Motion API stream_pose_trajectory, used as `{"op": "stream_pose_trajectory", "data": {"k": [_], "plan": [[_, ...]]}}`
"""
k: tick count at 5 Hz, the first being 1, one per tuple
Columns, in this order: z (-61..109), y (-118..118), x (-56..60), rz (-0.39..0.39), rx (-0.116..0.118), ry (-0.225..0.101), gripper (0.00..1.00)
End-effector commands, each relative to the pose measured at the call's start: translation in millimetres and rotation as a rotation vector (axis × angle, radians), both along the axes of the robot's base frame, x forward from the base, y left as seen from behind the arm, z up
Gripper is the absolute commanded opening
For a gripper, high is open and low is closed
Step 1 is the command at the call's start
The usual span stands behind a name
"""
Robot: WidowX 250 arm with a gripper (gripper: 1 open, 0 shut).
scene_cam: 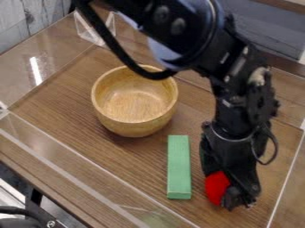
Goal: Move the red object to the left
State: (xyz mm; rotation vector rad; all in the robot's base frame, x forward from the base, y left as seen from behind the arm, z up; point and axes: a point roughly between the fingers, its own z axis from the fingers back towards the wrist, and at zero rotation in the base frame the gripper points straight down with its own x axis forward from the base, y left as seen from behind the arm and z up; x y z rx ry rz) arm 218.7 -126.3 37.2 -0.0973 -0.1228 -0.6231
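Closed, my gripper (229,194) holds the red object (216,186) right of the green block (179,166). Judged light, rounded, slippery: pinch its widest middle.

I see a bright red object (216,186) under my black hand (229,191), a flat green block (179,166) beside it, a pale wooden bowl (135,101), and a dark wood-grain worktop (71,134).

Wood-grain table (71,134), smooth wooden bowl (135,101), matt green block (179,166), glossy red object (216,186).
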Motion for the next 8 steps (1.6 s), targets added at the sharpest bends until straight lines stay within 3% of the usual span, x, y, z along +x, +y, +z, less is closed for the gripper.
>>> {"op": "stream_pose_trajectory", "data": {"k": [1, 2, 3, 4, 5, 6, 7, 8], "plan": [[1.9, -8.8, 0.5, 0.003, -0.020, -0.020, 0.00], [4.5, -2.4, 0.3, 0.016, -0.027, -0.017, 0.00], [21.6, 8.8, 6.7, -0.010, -0.006, -0.051, 0.00], [46.9, 22.6, 14.0, -0.027, 0.019, -0.106, 0.00], [82.0, 49.5, 26.1, -0.005, 0.049, -0.183, 0.00], [122.4, 74.4, 24.7, 0.081, 0.078, -0.232, 0.00], [147.0, 109.0, 18.3, 0.222, 0.103, -0.249, 0.00], [152.9, 140.3, 11.2, 0.382, 0.119, -0.234, 0.00]]}}
